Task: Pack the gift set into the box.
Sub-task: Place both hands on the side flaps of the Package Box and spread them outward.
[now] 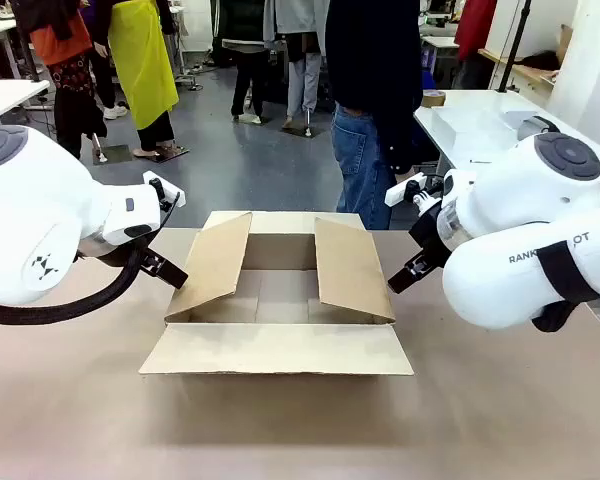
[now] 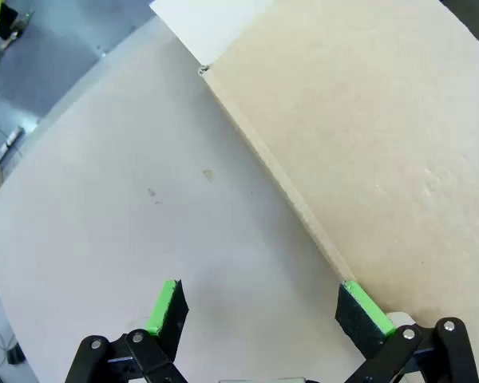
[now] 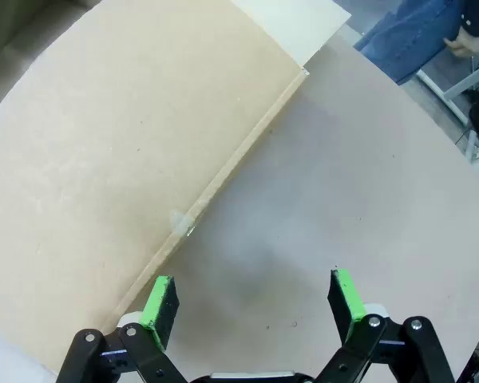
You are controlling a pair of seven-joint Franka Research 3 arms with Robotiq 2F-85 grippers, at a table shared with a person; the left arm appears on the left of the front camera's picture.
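**Desk:** What takes up most of the shot?

**Photographer:** A pale brown tabletop (image 1: 300, 430), with the large brown corrugated cardboard carton (image 1: 280, 350) at its centre, all four flaps open. A person (image 1: 375, 100) in a dark top and blue jeans stands at the far edge.

**Desk:** And the robot?

**Photographer:** Two white arms flank the carton. The left gripper (image 2: 263, 307) hangs over the table, fingers spread wide, one green pad (image 2: 366, 307) at a flap's edge. The right gripper (image 3: 253, 303), fingers likewise spread, hovers just beside the opposite flap.
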